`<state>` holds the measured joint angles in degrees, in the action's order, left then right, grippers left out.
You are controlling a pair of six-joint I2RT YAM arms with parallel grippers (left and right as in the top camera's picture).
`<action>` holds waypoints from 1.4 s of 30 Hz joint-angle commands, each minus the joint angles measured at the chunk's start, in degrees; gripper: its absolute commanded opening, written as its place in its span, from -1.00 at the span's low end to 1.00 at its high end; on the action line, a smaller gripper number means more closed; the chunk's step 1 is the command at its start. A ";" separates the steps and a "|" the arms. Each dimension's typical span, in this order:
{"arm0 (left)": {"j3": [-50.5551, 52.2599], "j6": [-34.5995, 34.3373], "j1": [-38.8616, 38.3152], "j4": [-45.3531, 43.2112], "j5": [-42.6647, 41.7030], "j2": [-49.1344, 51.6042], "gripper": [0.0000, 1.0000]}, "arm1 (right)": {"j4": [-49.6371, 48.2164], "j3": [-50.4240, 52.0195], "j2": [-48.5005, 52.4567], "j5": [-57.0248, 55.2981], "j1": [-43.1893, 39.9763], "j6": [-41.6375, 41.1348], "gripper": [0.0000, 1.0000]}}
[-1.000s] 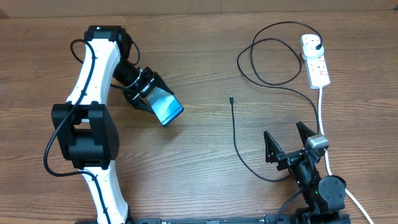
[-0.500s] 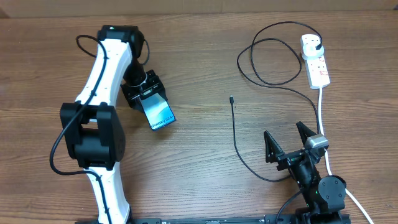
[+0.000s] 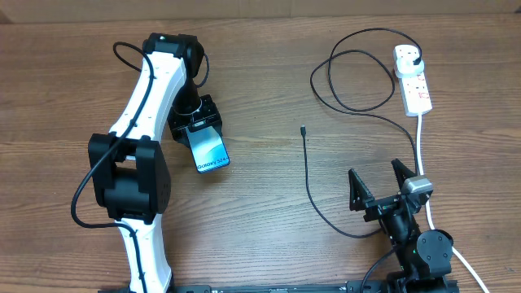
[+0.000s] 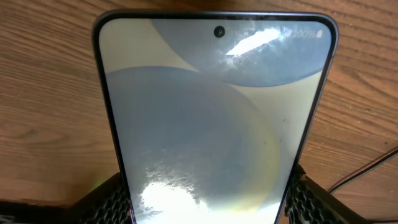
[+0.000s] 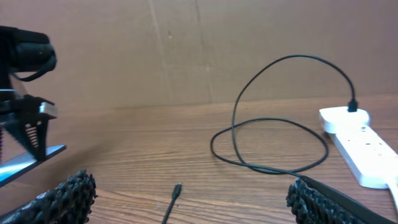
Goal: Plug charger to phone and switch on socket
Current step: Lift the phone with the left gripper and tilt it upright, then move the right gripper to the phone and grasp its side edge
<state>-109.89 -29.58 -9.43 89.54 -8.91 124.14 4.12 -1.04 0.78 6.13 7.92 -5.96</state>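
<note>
My left gripper point(image 3: 195, 130) is shut on the phone point(image 3: 209, 149), held by one short end with the blue "Galaxy" screen up, left of centre. In the left wrist view the phone point(image 4: 214, 112) fills the frame between the fingers point(image 4: 205, 205). The charger cable point(image 3: 307, 175) lies at centre right, its small connector tip point(image 3: 303, 129) free on the table, its black plug point(image 3: 418, 59) in the white socket strip point(image 3: 413, 77) at the far right. My right gripper point(image 3: 381, 189) is open and empty near the front edge. The right wrist view shows the tip point(image 5: 177, 189), the cable loop point(image 5: 273, 124) and the strip point(image 5: 360, 146).
The strip's thick white cord point(image 3: 423, 155) runs down past my right gripper to the front right. The cable loops point(image 3: 350, 81) lie left of the strip. A cardboard wall point(image 5: 186, 50) stands behind the table.
My left arm has swung right and turned the phone, so that it now points towards the front with the "Galaxy" end forward. The right arm has barely moved.
</note>
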 commanded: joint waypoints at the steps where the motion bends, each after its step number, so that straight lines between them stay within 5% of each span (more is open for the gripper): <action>1: -1.73 1.33 -0.74 1.01 0.37 0.24 -0.91 | 0.26 0.57 -0.61 -2.47 0.15 0.07 1.00; 7: -1.73 1.31 -0.74 -0.48 -2.95 0.24 -0.92 | 0.02 0.57 -0.61 -1.33 0.17 -0.07 1.00; 13: -1.73 1.31 -0.74 -4.22 -9.31 0.24 -0.91 | -2.23 0.57 -0.61 11.87 0.17 -0.57 1.00; 17: -1.73 1.29 -0.74 -6.43 -12.46 0.24 -0.91 | -7.43 0.52 -0.55 13.16 0.17 -9.99 1.00; 22: -1.73 1.31 -0.79 -8.35 -14.78 0.24 -0.92 | -6.38 -2.29 3.28 15.93 0.17 -11.89 1.00; 28: -1.73 0.76 -1.29 -12.83 -20.44 0.24 -0.92 | -6.27 -13.60 23.76 22.25 0.17 -12.07 1.00; 37: -1.73 -12.39 -1.62 -17.14 -24.76 0.22 -0.91 | -6.71 -35.93 61.00 47.30 0.17 -12.41 1.00; 42: -1.73 -17.90 -1.46 -18.91 -27.41 0.24 -0.91 | -18.51 -39.30 76.52 52.65 0.52 -24.26 1.00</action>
<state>-110.00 -41.34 -10.90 71.22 -32.08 124.16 -10.35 -38.96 70.70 51.22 7.97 -22.26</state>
